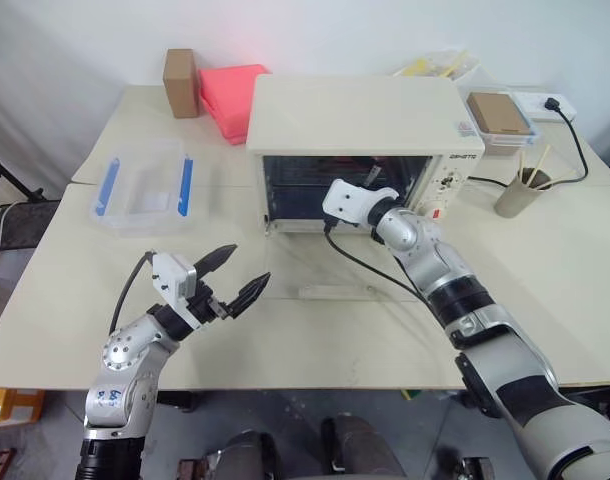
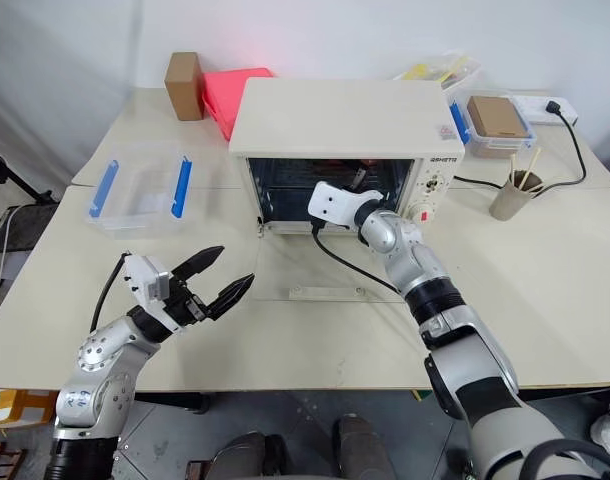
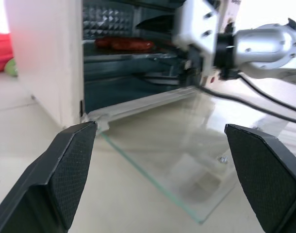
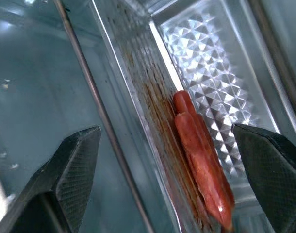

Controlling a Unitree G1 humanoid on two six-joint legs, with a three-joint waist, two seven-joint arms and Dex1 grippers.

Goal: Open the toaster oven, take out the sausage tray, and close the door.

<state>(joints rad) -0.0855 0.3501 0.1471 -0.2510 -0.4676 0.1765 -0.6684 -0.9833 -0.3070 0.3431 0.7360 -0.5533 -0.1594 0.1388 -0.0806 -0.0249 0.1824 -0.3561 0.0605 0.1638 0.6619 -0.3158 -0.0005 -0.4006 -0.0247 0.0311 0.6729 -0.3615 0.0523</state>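
Closest to me, the left gripper (image 1: 231,279) hangs over the front of the counter (image 1: 75,300) with its black fingers spread wide and nothing between them; it sits clear of the oven's front, which leaves the way open for the other arm. Just beyond it the door (image 2: 330,270) lies folded all the way down, flat on the counter, its cream bar handle (image 2: 328,293) at the near edge, so the opening step looks finished. Over that glass the right arm reaches forward, and the right gripper (image 4: 167,170) is inside the mouth of the toaster oven (image 1: 355,115), fingers apart and gripping nothing. Between them, seen from the wrist, is the sausage tray (image 4: 153,111), sitting in the oven with its red sausages (image 4: 201,160) lying together on the stained base. My guess is the gripper is lined up to pinch the tray's near rim and draw it out. Off to the left a clear plastic box (image 1: 145,188) with blue clips stands apart, and toward the back, left of the oven, are a red folded thing (image 1: 230,95) and a brown block (image 1: 181,82). At the far right a cup of sticks (image 1: 523,190) stands near a black cable.
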